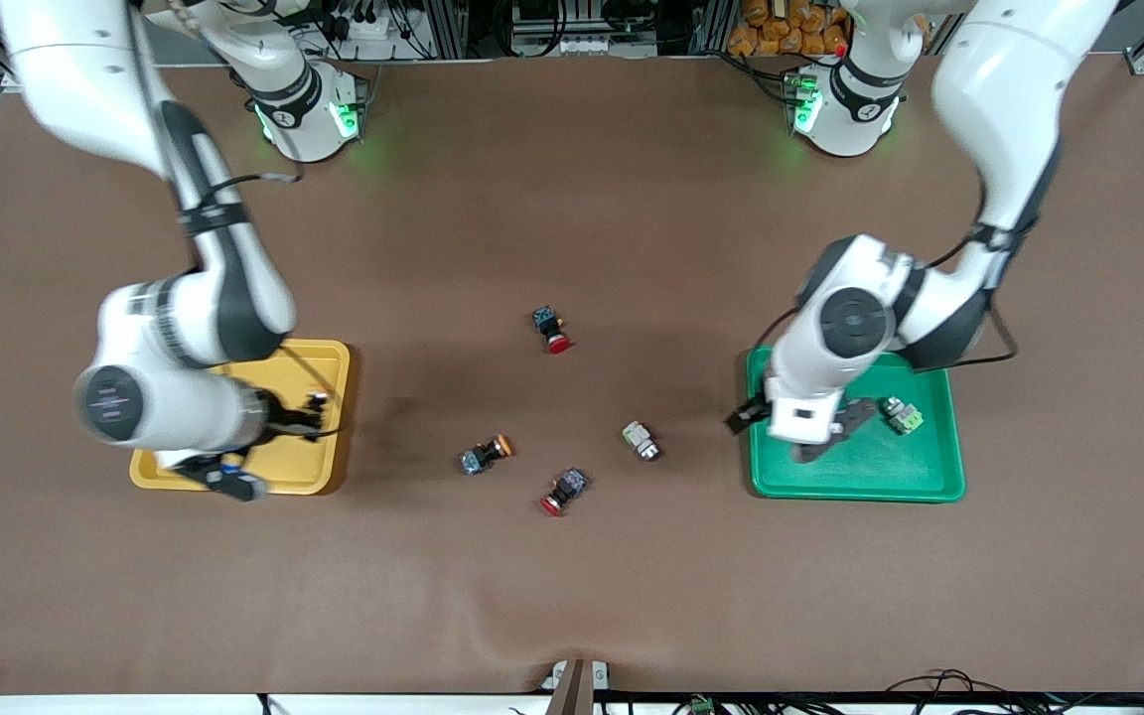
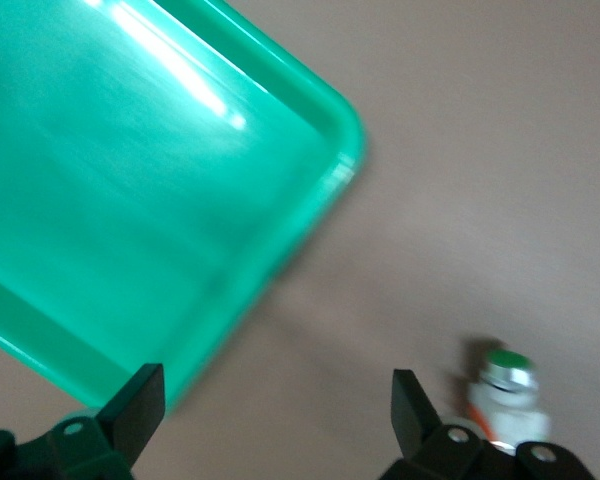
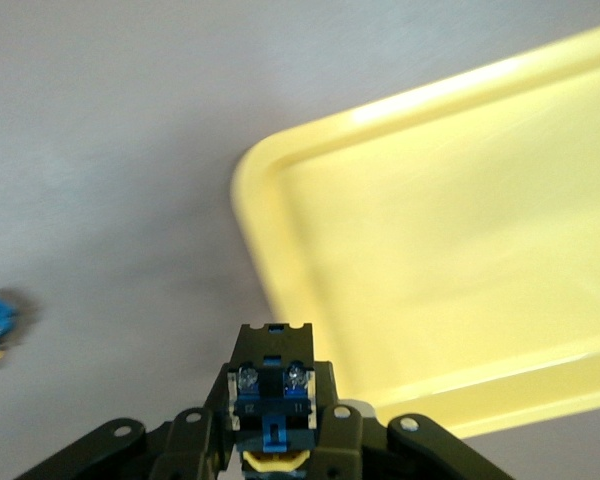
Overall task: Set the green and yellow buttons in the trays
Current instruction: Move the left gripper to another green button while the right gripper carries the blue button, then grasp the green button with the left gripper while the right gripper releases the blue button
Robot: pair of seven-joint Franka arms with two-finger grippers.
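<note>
Nearest the camera, a red-capped switch lies on the tabletop beside a yellow-capped button and a green button. Right claw, clamped on a second yellow button, hangs over the yellow tray, apparently about to drop it. Left claw, spread apart and empty, is over the green tray, where one green button sits; fetching the other looks next.

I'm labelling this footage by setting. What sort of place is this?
Probably a robotics lab or test bench. Two white robot arms are bolted along one edge of a brown-covered table, aluminium framing and loose cables run along that edge, and small push-button switches lie between a yellow plastic tray and a green plastic tray.
</note>
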